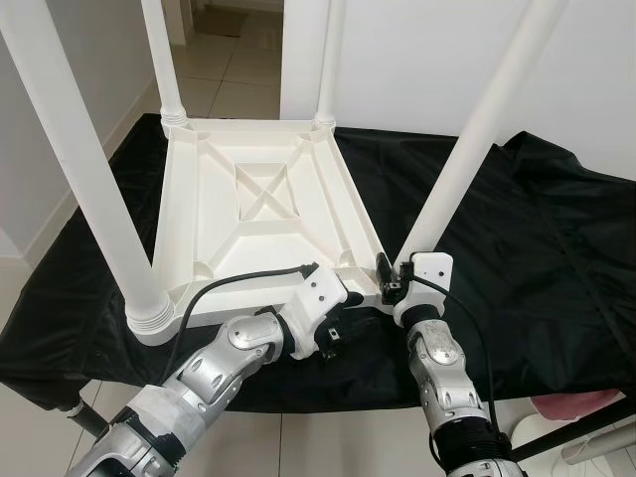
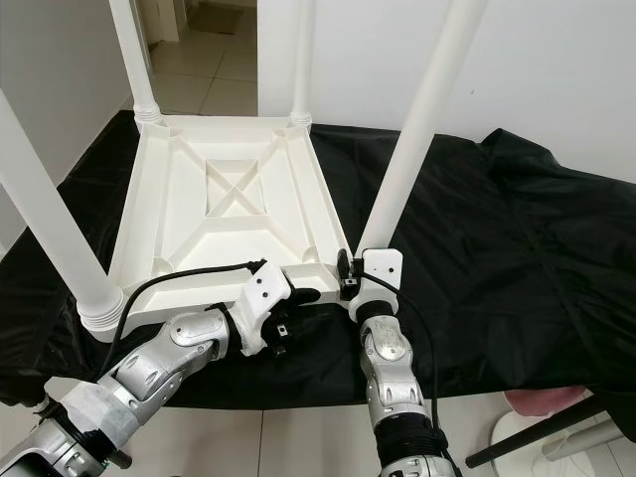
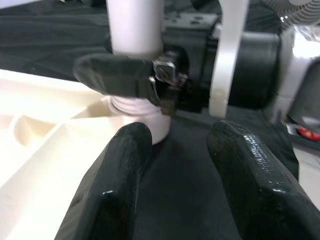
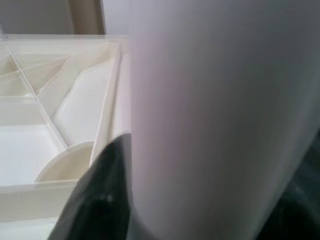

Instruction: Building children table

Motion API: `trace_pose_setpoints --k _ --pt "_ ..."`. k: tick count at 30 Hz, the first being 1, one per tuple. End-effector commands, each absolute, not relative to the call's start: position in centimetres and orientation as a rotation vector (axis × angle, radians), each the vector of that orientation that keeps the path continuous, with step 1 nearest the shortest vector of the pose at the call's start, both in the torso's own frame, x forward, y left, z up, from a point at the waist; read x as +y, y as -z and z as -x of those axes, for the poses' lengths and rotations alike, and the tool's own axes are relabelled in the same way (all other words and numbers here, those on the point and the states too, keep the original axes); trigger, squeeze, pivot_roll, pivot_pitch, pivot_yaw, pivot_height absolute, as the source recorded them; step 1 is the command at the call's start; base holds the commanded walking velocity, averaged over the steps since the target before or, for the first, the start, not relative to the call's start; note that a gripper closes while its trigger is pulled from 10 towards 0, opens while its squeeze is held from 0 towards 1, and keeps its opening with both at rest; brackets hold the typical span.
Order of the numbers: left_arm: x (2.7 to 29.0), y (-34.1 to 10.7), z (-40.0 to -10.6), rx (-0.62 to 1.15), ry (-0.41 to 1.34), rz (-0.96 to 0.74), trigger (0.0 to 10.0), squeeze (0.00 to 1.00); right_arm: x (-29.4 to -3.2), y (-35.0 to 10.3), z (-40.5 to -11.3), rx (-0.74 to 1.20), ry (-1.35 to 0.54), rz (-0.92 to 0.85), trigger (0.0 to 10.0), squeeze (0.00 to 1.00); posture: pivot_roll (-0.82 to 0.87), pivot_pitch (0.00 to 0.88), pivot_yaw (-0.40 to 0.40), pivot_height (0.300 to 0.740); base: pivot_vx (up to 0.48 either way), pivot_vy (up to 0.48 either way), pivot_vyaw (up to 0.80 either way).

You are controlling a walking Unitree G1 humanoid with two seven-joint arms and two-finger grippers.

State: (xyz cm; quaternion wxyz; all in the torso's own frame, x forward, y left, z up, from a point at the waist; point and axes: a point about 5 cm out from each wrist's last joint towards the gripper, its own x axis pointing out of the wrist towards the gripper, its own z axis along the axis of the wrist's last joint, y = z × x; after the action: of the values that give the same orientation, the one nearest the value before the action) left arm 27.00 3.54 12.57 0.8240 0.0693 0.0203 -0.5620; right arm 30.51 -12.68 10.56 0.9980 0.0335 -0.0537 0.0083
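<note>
1 white kids' table (image 1: 263,214) is laid upside-down on black-covered bench (image 1: 556,258), w/ 4 legs up. Right hand (image 1: 395,281) is clamped on near-right leg (image 1: 467,149); left hand (image 3: 175,185) is held apart.

Both our silver arms reach forward, wrists close together. Our right gripper (image 1: 390,281) upright on near-vertical forearm, black fingers (image 4: 95,200) clamped round base of near-right table leg (image 1: 467,149); one finger pressed flat against leg in right wrist view. Our left arm comes in from lower left, elbow bent, wrist angled right. Our left gripper (image 3: 185,175) low, just beside right one, fingers (image 3: 117,185) spread apart, nothing between them, pointing at same leg base.
</note>
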Motion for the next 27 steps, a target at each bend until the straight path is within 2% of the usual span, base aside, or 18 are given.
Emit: trace_pose_setpoints --k 1,6,7,12,13,26,27 --pt "3.5 -12.8 -27.2 0.036 1.245 -0.172 10.0 0.0 -12.5 -9.9 -30.1 -0.073 0.01 -0.088 10.0 0.0 -0.02 0.0 -0.08 0.74 0.0 0.0 0.0" --pt "3.8 -12.8 -27.1 0.038 1.246 -0.171 10.0 0.0 -13.0 -10.1 -29.9 -0.089 0.025 -0.071 10.0 0.0 -0.02 0.0 -0.075 0.74 0.0 0.0 0.0" --pt "3.8 -12.8 -27.2 0.036 1.244 -0.174 10.0 0.0 -13.1 -10.2 -29.9 -0.094 0.019 -0.068 10.0 0.13 -0.02 0.0 -0.073 0.74 0.0 0.0 0.0" --pt "3.8 -12.8 -27.2 0.034 1.242 -0.178 10.0 0.0 -13.2 -10.3 -30.0 -0.1 0.013 -0.067 10.0 0.13 -0.02 0.0 -0.073 0.74 0.0 0.0 0.0" --pt "4.0 -12.9 -27.3 0.028 1.236 -0.181 10.0 0.0 -13.4 -10.4 -30.0 -0.109 -0.006 -0.078 10.0 1.0 -0.01 0.0 -0.071 0.74 0.0 0.0 0.0" --pt "5.0 -13.4 -27.9 -0.02 1.15 -0.205 10.0 0.0 -15.0 -10.4 -29.4 -0.155 -0.162 -0.06 10.0 1.0 0.0 0.0 -0.067 0.74 0.0 0.0 0.0" --pt "5.1 -13.4 -27.9 -0.023 1.14 -0.21 10.0 0.0 -15.1 -10.4 -29.3 -0.162 -0.194 -0.059 10.0 0.0 0.0 0.0 -0.063 0.74 0.0 0.0 0.0"
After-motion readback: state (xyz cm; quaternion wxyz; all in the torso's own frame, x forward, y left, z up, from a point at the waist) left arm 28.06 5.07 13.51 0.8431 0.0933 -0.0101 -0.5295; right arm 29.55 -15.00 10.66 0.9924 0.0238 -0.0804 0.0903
